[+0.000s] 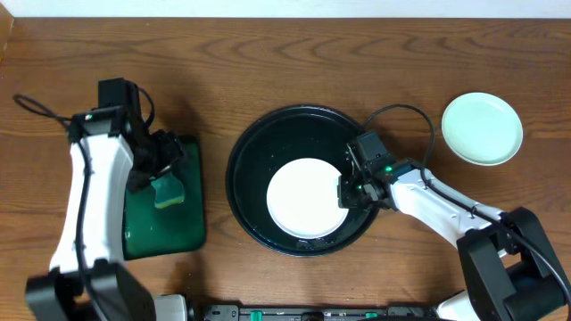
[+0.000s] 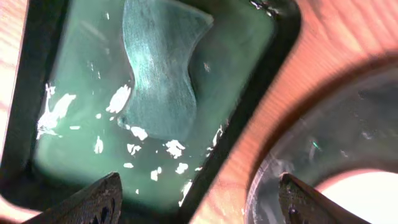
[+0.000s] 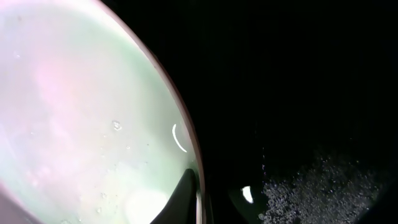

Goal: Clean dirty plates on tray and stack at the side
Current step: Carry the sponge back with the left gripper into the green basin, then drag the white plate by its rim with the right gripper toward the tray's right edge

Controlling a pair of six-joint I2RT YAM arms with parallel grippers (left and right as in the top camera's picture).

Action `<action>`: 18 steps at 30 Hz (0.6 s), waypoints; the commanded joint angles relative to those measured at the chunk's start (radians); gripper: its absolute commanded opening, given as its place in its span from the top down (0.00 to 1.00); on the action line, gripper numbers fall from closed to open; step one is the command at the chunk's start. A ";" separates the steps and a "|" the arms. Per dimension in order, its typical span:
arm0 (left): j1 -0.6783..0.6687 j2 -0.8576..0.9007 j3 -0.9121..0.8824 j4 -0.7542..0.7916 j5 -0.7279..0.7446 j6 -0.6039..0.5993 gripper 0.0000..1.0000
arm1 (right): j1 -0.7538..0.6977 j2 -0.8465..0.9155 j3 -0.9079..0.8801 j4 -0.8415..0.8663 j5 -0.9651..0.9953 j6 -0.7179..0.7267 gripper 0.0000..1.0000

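- Left claw [image 2: 198, 200] is released: fingers [image 2: 93, 202] are spread wide with nothing between them (the wrist view makes that pretty obvious).
- Directly below it, just ahead of the tips, the sponge [image 2: 163, 68] lies flat in the green tray [image 1: 178, 227], apart from both fingers.
- That green tray looks wet and shiny, and it sits on the wooden table [image 1: 294, 53].
- Off to this claw's right is the black tray [image 1: 294, 134], near the green one but not touching it.
- Right claw [image 1: 346, 192] is clenched on the rim of the white plate [image 1: 303, 198], gripping at the plate's right edge.
- In its wrist view, one dark fingertip shows against that rim.
- From the claw the plate spreads away to the left, lying inside the black tray, slightly to the near side of the middle.
- Around the claw and plate is the tray's glossy black floor, speckled with tiny droplets just beside the claw.
- Farther out, to this claw's right and toward the far side, a mint plate [image 1: 482, 128] sits alone on the table, well apart from the black tray.
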 commanded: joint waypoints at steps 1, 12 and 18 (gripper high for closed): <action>-0.021 -0.044 -0.003 -0.062 0.041 -0.010 0.19 | 0.037 0.039 0.020 0.026 -0.026 -0.072 0.99; -0.118 -0.053 -0.003 -0.229 0.041 -0.009 0.18 | 0.037 -0.061 0.145 0.010 0.034 -0.171 0.99; -0.130 -0.053 -0.003 -0.228 0.038 -0.009 0.18 | 0.037 -0.139 0.167 -0.015 0.052 -0.214 0.99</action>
